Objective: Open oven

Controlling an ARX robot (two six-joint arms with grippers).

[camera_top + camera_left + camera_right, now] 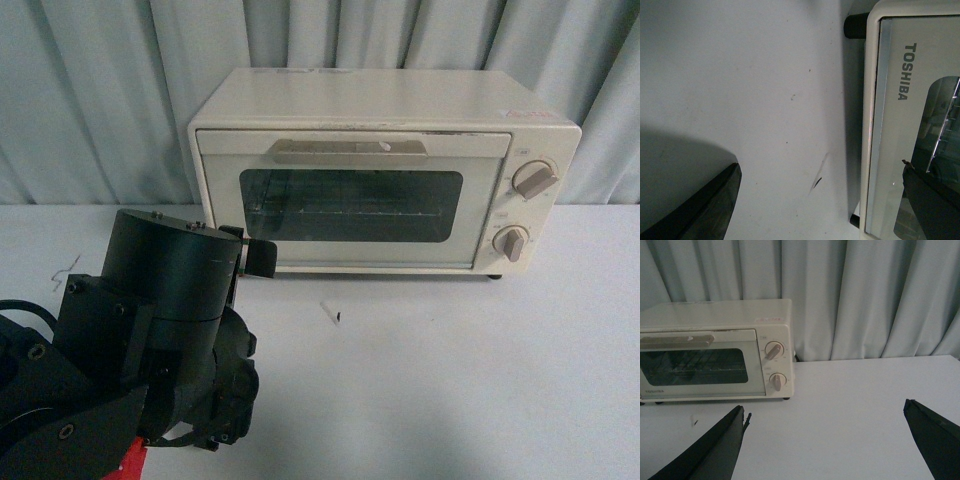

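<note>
A: Entry one. Where is the oven?

B: The oven (385, 170) stands at the back of the bench (450, 390), close to the curtain (90, 90), with its front facing the robot. The door (480, 205) is shut and flush with the body. The handle (350, 150) runs across the top of the door, and nothing is touching it.

A: Controls? Interior?

B: On the right of the front panel there is an upper knob (535, 180) with a lower knob (512, 243) beneath it. The rack (350, 212) shows through the glass (dim in there, hard to make out more).

A: Left side?

B: The left arm (150, 340) fills the near left of the front view. The left gripper (820, 167) is spread open, its fingers (927, 205) wide apart and holding nothing. One finger lies across the door's lower corner near the TOSHIBA lettering, and the other is over bare bench. In the front view, a fingertip is just beside the oven's lower left corner. I can't tell whether it touches.

A: Right side?

B: The right gripper (825, 407) is also open, jaws far apart with nothing between them. It is above the bench, well apart from the oven and off toward its knob side.

A: Anything else on the bench?

B: A small dark fleck (330, 312) lies in front of the oven (too small to identify).
</note>
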